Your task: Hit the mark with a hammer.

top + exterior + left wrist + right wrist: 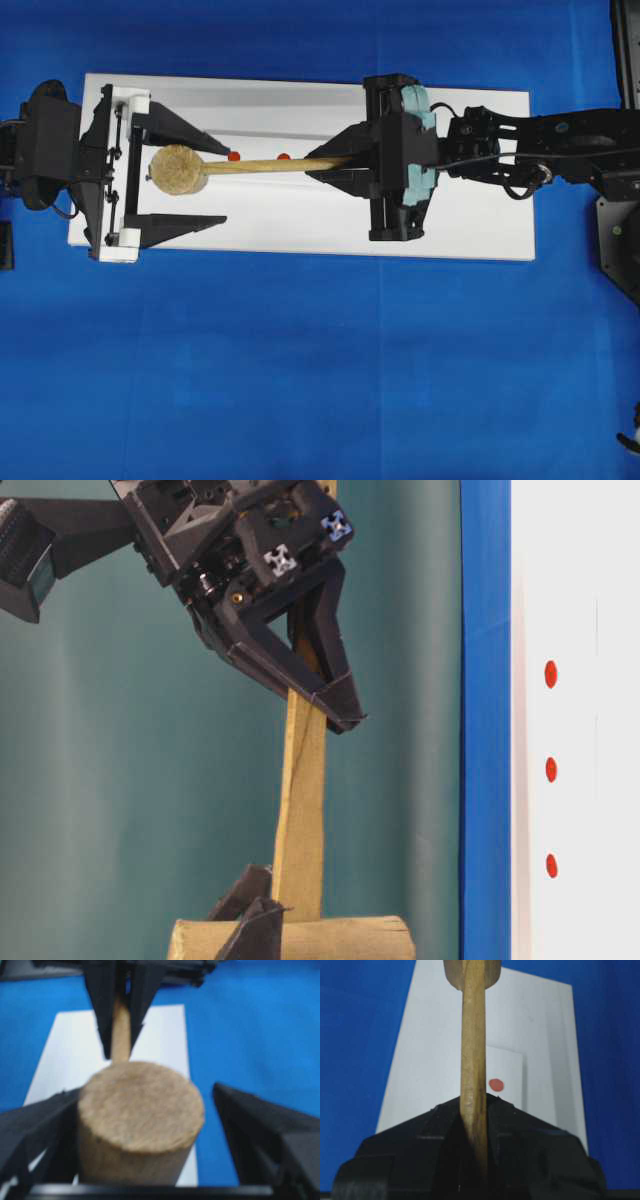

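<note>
Overhead: we see hammer (215, 166) lying level over white board (300, 225), head at 9 o'clock end, handle running toward 3. Right gripper (345, 162) clenched on handle end. Left gripper (185, 175) jaws spread wide either side of head, released. Two red marks (233, 156) show beside handle.

Table-level: right gripper (335, 705) pinches handle, hammer head (330, 938) at 6 o'clock.

Left wrist: head (140, 1120) between parted fingers (260, 1130), gap on 3 o'clock side.

Right wrist: handle (473, 1060) clamped in jaws, red mark (495, 1085) just beside it.
</note>
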